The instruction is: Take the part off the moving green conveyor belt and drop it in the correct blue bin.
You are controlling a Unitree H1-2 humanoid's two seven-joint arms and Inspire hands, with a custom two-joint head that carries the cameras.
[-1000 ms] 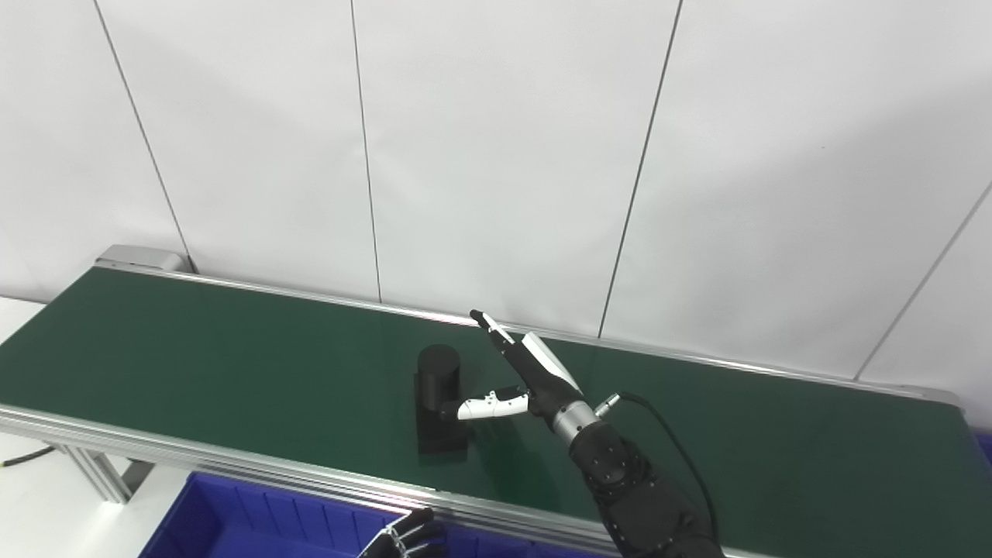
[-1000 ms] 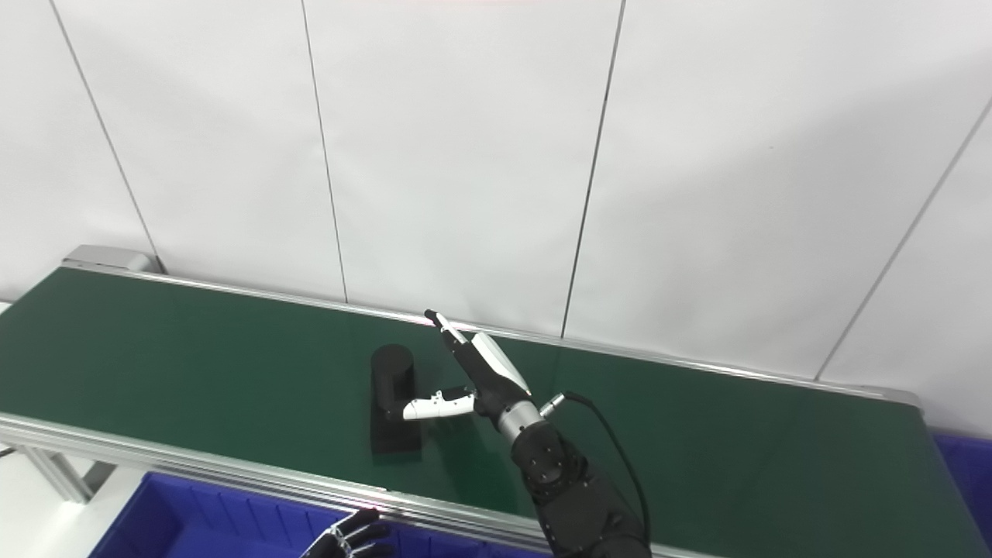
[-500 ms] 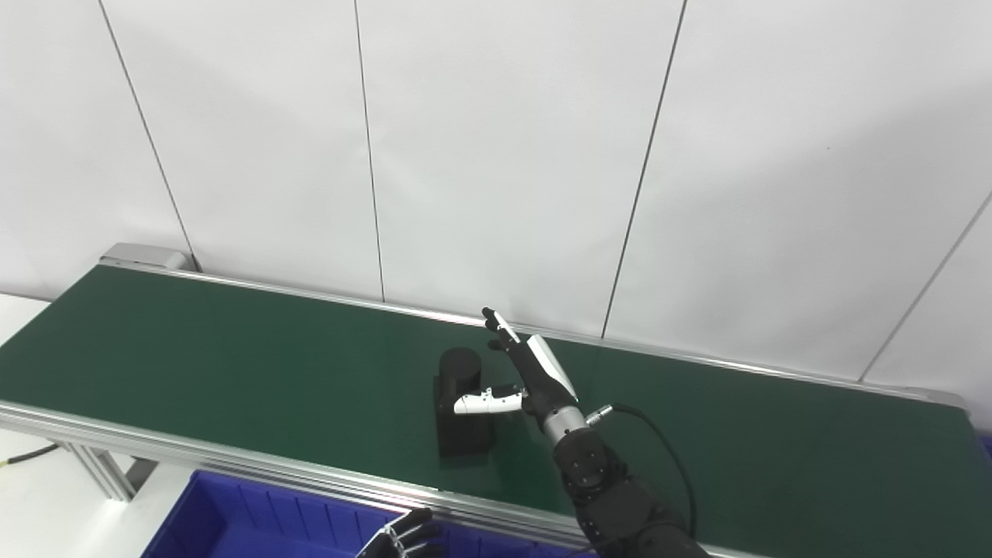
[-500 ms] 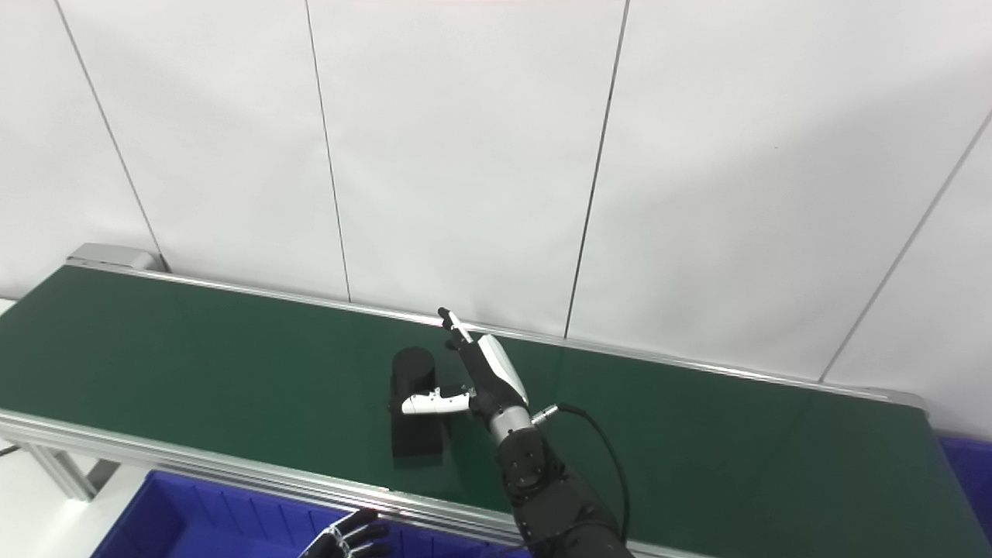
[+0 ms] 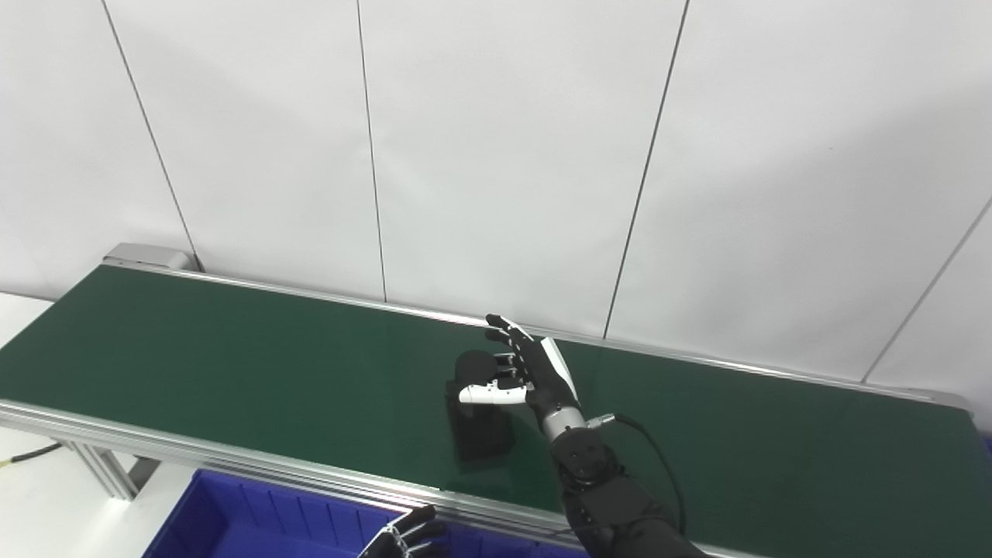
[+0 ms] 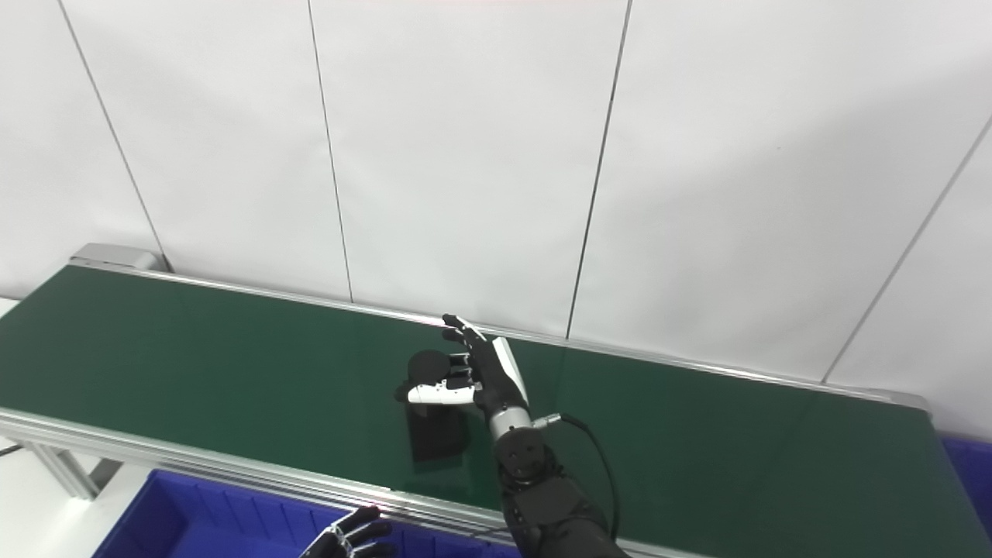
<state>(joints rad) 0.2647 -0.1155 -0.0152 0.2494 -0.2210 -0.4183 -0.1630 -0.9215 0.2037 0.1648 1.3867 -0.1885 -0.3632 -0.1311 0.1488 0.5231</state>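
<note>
The right hand (image 5: 527, 376) reaches over the green conveyor belt (image 5: 232, 364), its fingers curling around the black cylindrical part (image 5: 474, 370) just to its left, thumb across the front; a firm grip cannot be confirmed. The left hand (image 5: 407, 539), fingers spread and empty, hovers over the blue bin (image 5: 256, 523).

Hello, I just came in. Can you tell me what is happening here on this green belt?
The robot's right hand is over the green conveyor belt, with its fingers curling around a black cylindrical part that stands on the belt. The part is not yet lifted. The left hand waits low at the picture's bottom edge, over a blue bin in front of the belt.
</note>
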